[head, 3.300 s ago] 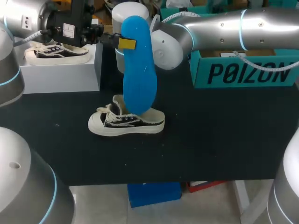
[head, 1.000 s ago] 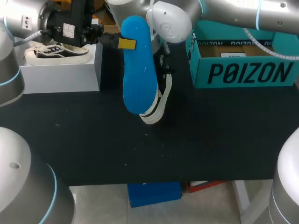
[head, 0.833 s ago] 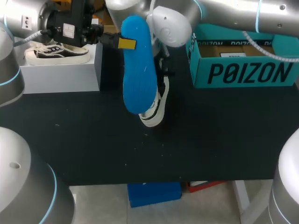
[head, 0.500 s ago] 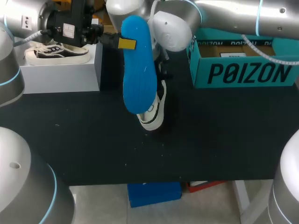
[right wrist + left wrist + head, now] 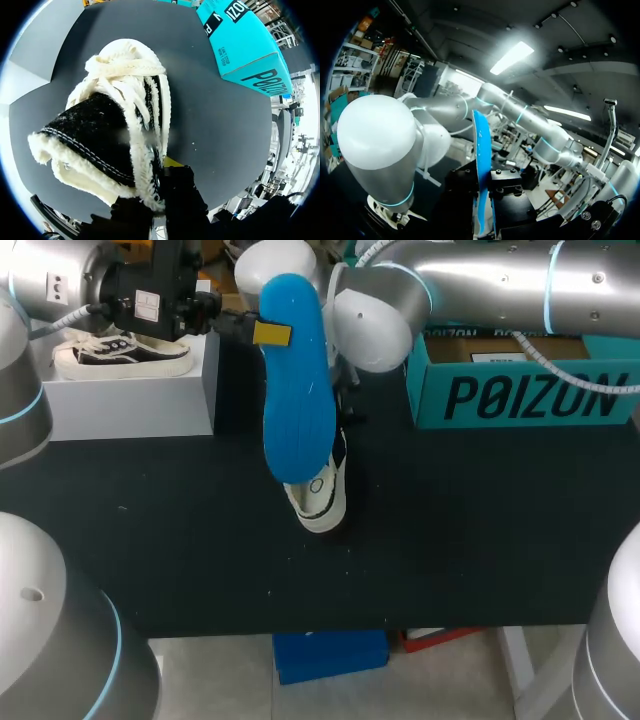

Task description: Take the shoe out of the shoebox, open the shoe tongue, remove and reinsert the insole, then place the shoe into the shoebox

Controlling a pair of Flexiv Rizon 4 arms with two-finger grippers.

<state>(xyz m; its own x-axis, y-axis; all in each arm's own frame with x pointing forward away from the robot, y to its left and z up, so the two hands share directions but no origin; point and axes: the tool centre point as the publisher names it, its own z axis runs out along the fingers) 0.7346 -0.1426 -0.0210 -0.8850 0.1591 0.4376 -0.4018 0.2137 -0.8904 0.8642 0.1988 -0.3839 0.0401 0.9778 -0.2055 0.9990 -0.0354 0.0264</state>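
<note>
My left gripper (image 5: 262, 332) is shut on the top end of a blue insole (image 5: 297, 380), which hangs upright above the table's middle. In the left wrist view the insole (image 5: 481, 165) stands edge-on between the black fingers. A black shoe with white sole and laces (image 5: 320, 498) is upright at or just over the black table behind the insole, its toe to the back. My right gripper (image 5: 161, 181) is shut by the laces on the shoe's upper, which is lined with white fleece. In the head view the insole hides that gripper. The teal shoebox (image 5: 530, 390) stands open at the back right.
A white block (image 5: 130, 390) at the back left carries a second black-and-white shoe (image 5: 120, 355). The black table (image 5: 150, 540) stretches in front of and beside the shoe. The shoebox (image 5: 245, 42) lies beyond the shoe in the right wrist view.
My right arm has turned the shoe about a quarter turn, from toe left to toe at the back, and over the last second shifted it lower and slightly left behind the insole. The left arm and insole stayed still.
</note>
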